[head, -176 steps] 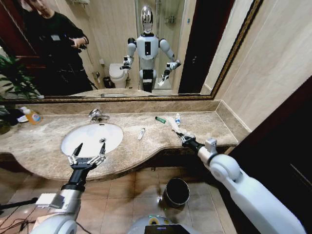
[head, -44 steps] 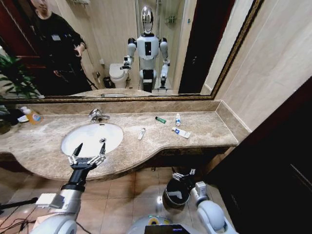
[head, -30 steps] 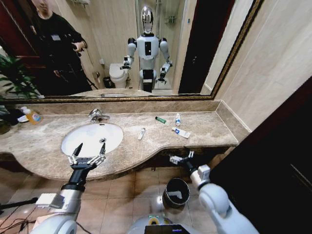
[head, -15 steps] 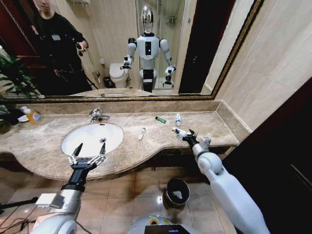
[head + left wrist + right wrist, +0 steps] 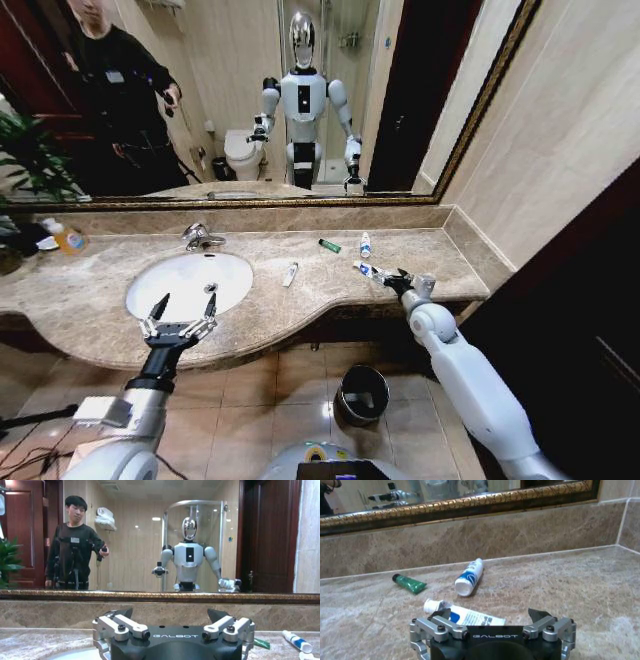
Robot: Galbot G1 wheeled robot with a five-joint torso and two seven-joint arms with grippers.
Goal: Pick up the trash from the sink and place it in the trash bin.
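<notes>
The right tool (image 5: 392, 278) has come up from the trash bin (image 5: 362, 394) to the bench (image 5: 440, 262), spread over one white tube (image 5: 366, 269). Left tool (image 5: 183, 310) hovers spread at the sink (image 5: 188, 282). Four items lie on the bench: another white tube (image 5: 289, 274), green tube (image 5: 329, 245), white bottle (image 5: 365, 244).
</notes>
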